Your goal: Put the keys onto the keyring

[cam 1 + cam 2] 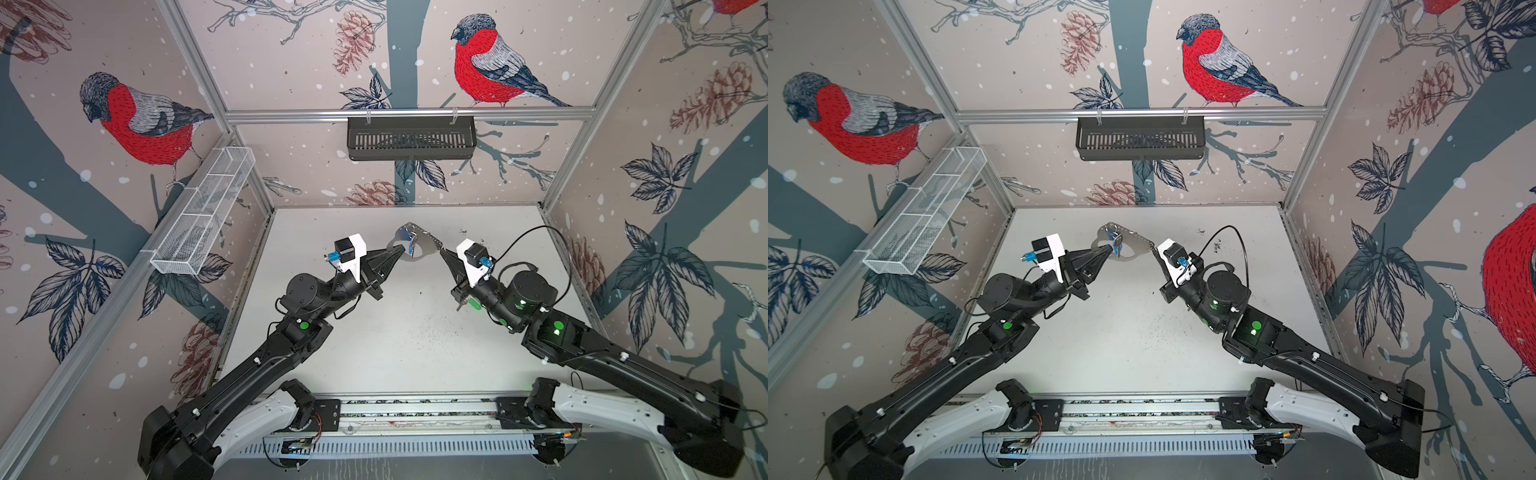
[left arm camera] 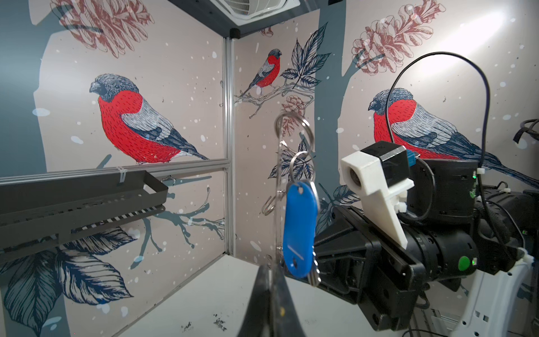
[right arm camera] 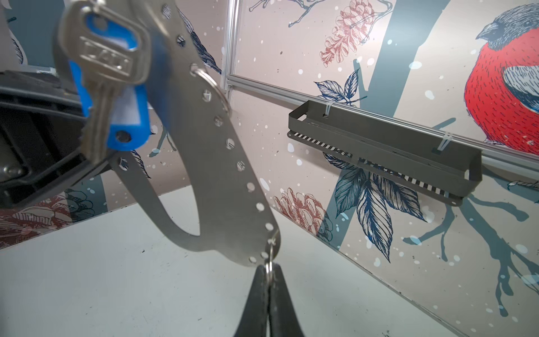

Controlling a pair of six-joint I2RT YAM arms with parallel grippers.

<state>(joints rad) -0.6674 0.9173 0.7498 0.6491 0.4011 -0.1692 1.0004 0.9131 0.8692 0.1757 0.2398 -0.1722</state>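
The keyring is showing flat, brushed, matt grey metal. The key is gleaming as polished silver metal, its blue tag looking like smooth, glossy plastic.

- The left arm and the right arm are mostly black and chunky.
- Each arm starts with a smooth white shell.
- In a top view, a round green dot sits at 6 o'clock from the left arm's round joint.
- The left claw and the right claw are black and pointy, like beaks.
- Behind each claw sits a white block with a small black box.
- A thin black cable makes a loop on the right arm.
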